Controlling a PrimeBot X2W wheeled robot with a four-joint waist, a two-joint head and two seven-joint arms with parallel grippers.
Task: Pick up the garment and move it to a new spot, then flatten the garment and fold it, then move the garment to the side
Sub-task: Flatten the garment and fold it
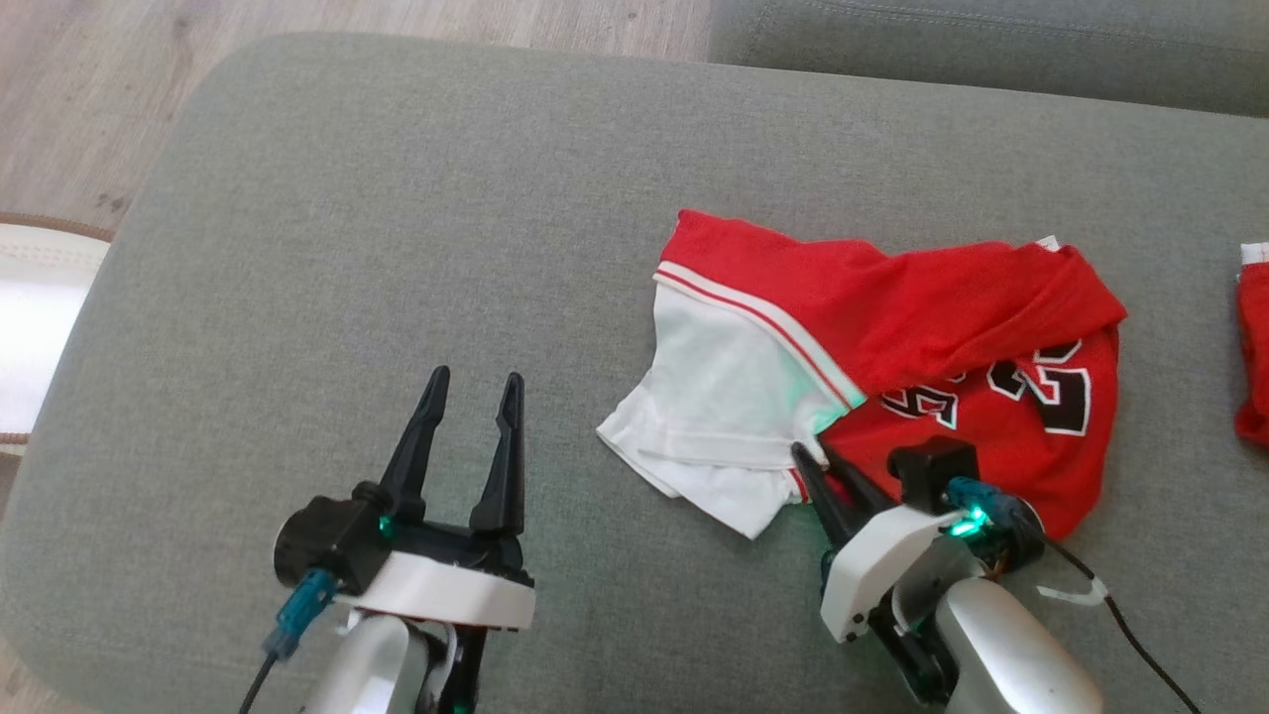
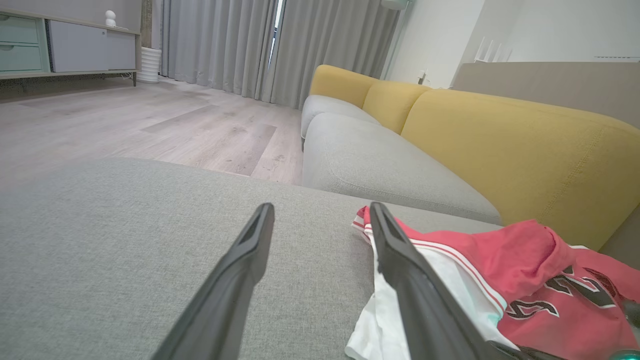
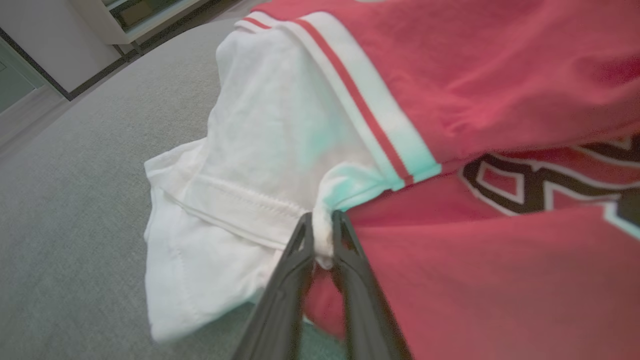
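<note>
Right gripper (image 3: 322,221): lower right of the head view, jaws pinched together on a small fold of white cloth at the shirt's near edge.
Left gripper (image 1: 476,375): lower left, jaws spread wide and holding nothing, over bare cushion near the shirt's white part.
Shirt (image 1: 952,327): red and white with numbers, lying crumpled and doubled over, right of centre on the grey cushion (image 1: 397,248); it does not look lifted.
Progress: judged to be the very start. The pick-up grip is made; carrying to a new spot, flattening, folding and setting aside all remain.
Second red cloth (image 1: 1254,337): right edge, apart from the shirt.
Containers: a cabinet (image 2: 75,47) at the upper left of the left wrist view, drawers shut, contents hidden; a white ribbed pot (image 2: 148,64) beside it, contents impossible to tell.
</note>
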